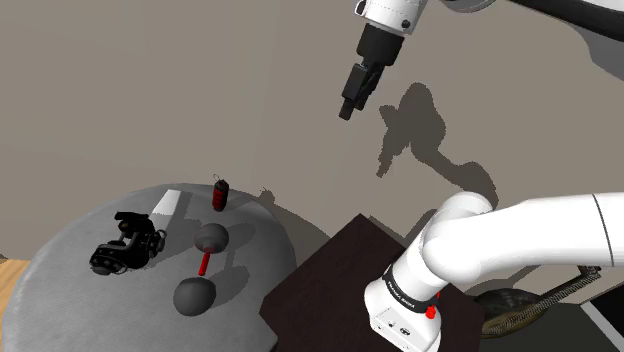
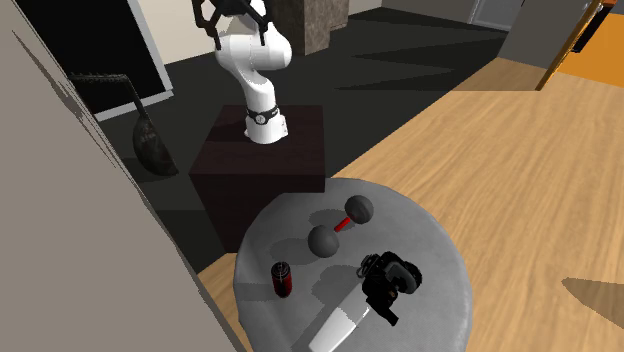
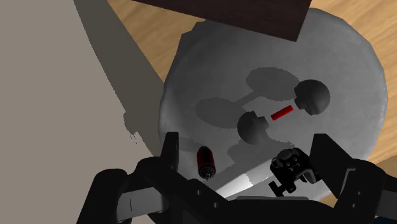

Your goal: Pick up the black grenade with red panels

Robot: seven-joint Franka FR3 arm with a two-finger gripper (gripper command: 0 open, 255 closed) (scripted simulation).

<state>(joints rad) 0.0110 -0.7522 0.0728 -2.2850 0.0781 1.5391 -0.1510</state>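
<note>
**Open gripper high over the round table, grenade standing by the wall-side rim**

The white arm point(image 2: 256, 60) rises from its dark brown box stand point(image 1: 330, 270) and holds the all-black two-finger gripper point(image 1: 350, 100) well above the round grey table point(image 1: 70, 300), against the plain beige-grey wall point(image 1: 150, 80). In the wrist view the gripper point(image 3: 249, 143) looks down on the tabletop; its two fingers point(image 3: 170, 149) stand wide apart with nothing clasped between them.

The black grenade with red panels point(image 1: 219, 194) stands upright on the table, close to the rim nearest the wall. In the shoulder view it sits at the far side of the tabletop, just to the right of a pale flat wedge-shaped piece point(image 1: 165, 207) and beyond a dumbbell with two dark grey balls and a red bar point(image 1: 203, 263) — near both, touching neither. The second exterior view shows the grenade point(image 2: 282, 280) at the table's left edge, next to the wall, with the dumbbell point(image 2: 341, 225) lying toward the stand point(image 2: 260, 165) and a black camera-like gadget point(image 2: 390, 280) to its right.

From the wrist camera the grenade point(image 3: 206, 161) appears far below, close inside one finger, while the pale wedge point(image 3: 245, 181) and the gadget point(image 3: 291, 168) lie toward the other finger. The dumbbell point(image 3: 282, 112) lies beyond them — nearer the middle of the table point(image 3: 356, 57). Wooden floor point(image 2: 520, 150) surrounds the table.
</note>
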